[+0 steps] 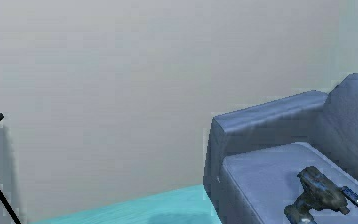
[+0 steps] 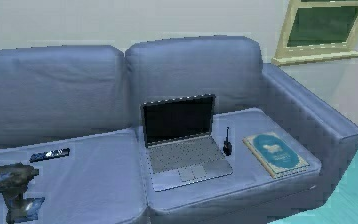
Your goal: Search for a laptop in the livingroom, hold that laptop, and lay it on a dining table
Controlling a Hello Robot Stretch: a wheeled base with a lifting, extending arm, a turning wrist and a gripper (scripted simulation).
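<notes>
Laptop [image 2: 184, 140] on the sofa's right-hand seat cushion

Scanning the arm side view from its left, you have a dark cordless drill [image 2: 11, 186] and a slim remote [image 2: 49, 154] on the left cushion of the blue-grey sofa [image 2: 77, 80]. On the next cushion the computer stands with its lid raised and its screen dark. A small dark object [image 2: 228, 143] sits just beside it, then a teal-covered book [image 2: 275, 153]. You cannot tell the end effector's state.

Slate-blue sofa [image 2: 77, 90] here, silver-grey laptop [image 2: 187, 158] with a black screen, teal book [image 2: 275, 152] edged in cream to the right, turquoise floor [image 1: 137, 210], pale beige wall [image 1: 117, 80].
</notes>
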